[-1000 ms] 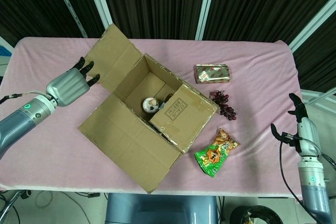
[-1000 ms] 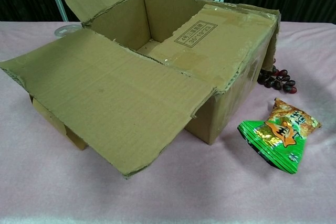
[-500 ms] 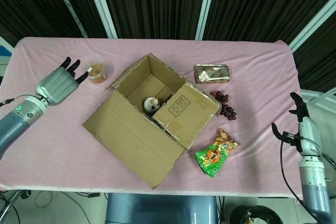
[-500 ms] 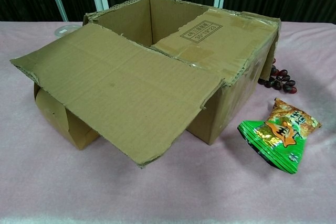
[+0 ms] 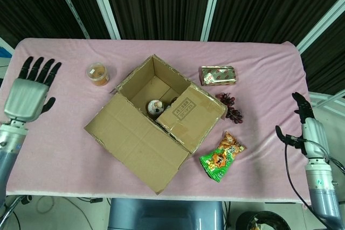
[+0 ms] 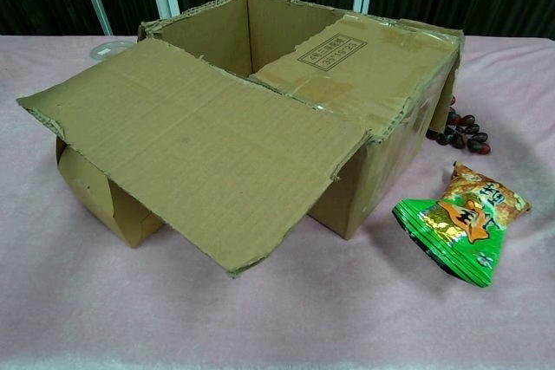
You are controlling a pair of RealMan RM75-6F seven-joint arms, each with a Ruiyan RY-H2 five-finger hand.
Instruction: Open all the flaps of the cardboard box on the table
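In the middle of the desk, the corrugated box [image 5: 156, 125] is seen with its big flap [image 6: 195, 145] spread outward. The left hand [image 5: 29, 92], fingers spread, has been drawn back to the left edge. The right hand [image 5: 304, 127] stays open, holding nothing.

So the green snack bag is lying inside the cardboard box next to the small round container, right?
Not quite. The green snack bag lies on the pink tablecloth outside the cardboard box, off its right corner, as the head view shows. A small round container is inside the box.
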